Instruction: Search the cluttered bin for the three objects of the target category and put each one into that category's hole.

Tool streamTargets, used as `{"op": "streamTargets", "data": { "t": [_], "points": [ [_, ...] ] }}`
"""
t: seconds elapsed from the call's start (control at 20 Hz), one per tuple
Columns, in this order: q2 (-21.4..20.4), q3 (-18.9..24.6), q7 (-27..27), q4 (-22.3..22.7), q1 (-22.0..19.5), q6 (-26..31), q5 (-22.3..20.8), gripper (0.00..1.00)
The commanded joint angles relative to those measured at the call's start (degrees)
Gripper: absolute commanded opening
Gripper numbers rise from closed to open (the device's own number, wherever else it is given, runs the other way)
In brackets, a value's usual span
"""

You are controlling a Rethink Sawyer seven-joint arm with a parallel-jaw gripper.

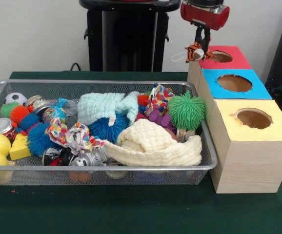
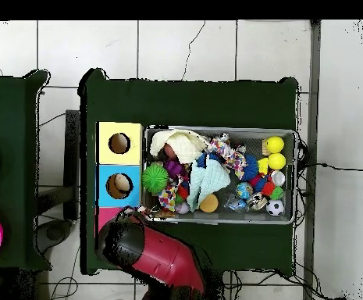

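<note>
You've got the striped tiger toy (image 1: 195, 52) pinched in closed jaws of the gripper (image 1: 199, 48), upper right of the front view, hanging just left of the red box's hole (image 1: 221, 56). Shift right until it's centred over the hole, then release; white tag may snag.

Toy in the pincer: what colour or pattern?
Orange with black stripes, hanging from the pincer; front view shows it best.
</note>
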Motion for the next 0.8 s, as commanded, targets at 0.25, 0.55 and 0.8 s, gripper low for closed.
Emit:
{"op": "streamTargets", "data": {
  "t": [0.25, 0.55, 0.8],
  "points": [
    [3.16, 3.12, 19.26, 4.28, 4.62, -2.19, 6.96, 0.0],
    [3.74, 1.31, 20.17, 3.33, 6.53, -0.54, 7.59, 0.0],
    [5.36, 4.83, 19.68, 5.46, 5.25, -5.6, 9.5, 0.0]
  ]
}}
